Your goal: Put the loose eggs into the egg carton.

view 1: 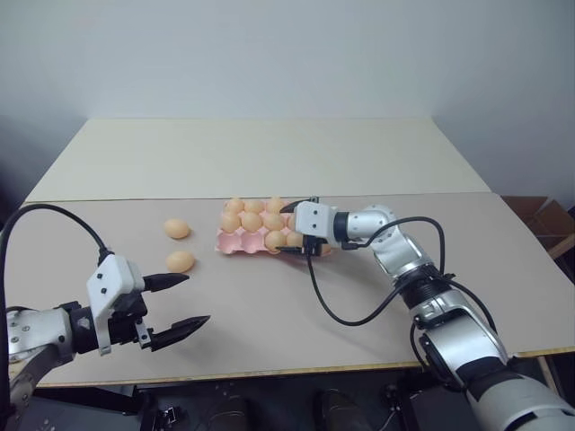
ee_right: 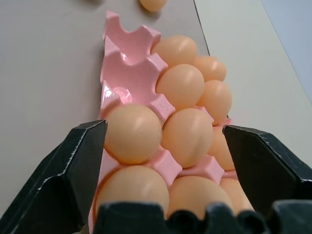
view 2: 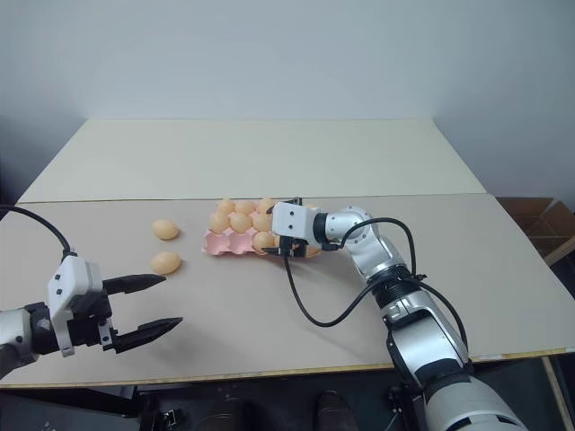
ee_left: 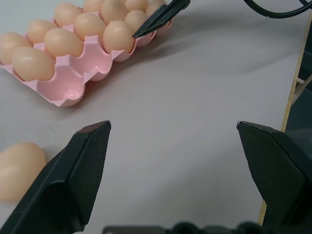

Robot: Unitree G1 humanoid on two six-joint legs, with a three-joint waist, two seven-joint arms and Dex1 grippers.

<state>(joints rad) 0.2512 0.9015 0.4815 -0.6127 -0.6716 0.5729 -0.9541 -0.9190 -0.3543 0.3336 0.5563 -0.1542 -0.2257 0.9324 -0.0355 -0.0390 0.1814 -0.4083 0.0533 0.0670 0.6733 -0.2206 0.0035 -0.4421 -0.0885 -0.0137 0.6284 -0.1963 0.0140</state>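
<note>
Egg carton (view 1: 235,241) long axis runs left-right (two cups empty).

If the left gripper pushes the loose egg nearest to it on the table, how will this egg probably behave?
The nearest loose egg is smooth and oval and lies on the flat table, so it would probably roll away, likely in a curve. Its smooth shell may slip between the left gripper's narrow black fingers. It looks small, so probably light, and possibly fragile.

Left gripper (view 1: 177,305): fingers spread wide, holding nothing, well short of the egg carton (view 1: 235,241), on its left.
Right gripper (view 1: 295,235): fingers spread wide, over the egg carton's right end.
Right arm: stretched forward toward the carton.
</note>
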